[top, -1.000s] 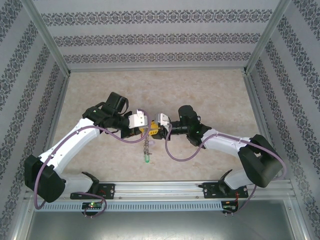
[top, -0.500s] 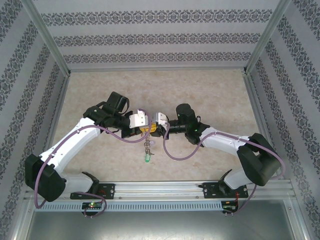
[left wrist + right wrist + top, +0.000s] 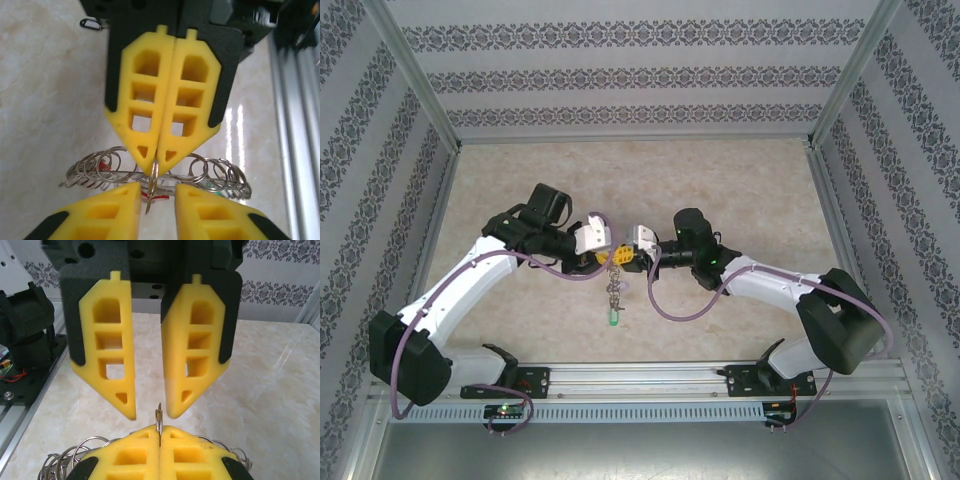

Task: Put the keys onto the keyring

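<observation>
**Item: keyring** (image 3: pixel 200 170). Grey metal ring, its rim fringed with wire loops.
- Position: over the middle of the tabletop (image 3: pixel 740 190), between the two arms and nearer the near edge than the far edge.
- Long axis, top view: a thin line running from the meeting fingertips straight toward the near-edge rail (image 3: pixel 650 378). A small green piece (image 3: pixel 613 318) sits at the end nearest the rail.
- Long axis, left wrist view: the ring is seen edge-on, with its band of loops stretching left and right across the picture, on both sides of the pinch point.
- Whether the low end touches the tabletop cannot be told.

**Item: keys** (image 3: pixel 103 164). A spot of red shows through the loops left of the pinch in the left wrist view. The blades are too small to make out.

**Item: right gripper** (image 3: pixel 154 169). The yellow fingers are pressed flat together, with one wire loop of the keyring nipped between their tips. It points toward the left arm.

**Item: left gripper** (image 3: pixel 150 415). The jaws stand a narrow gap apart, one finger on each side of the same upright loop, and appear clear of the wire. It is tip to tip with the right gripper.
</observation>
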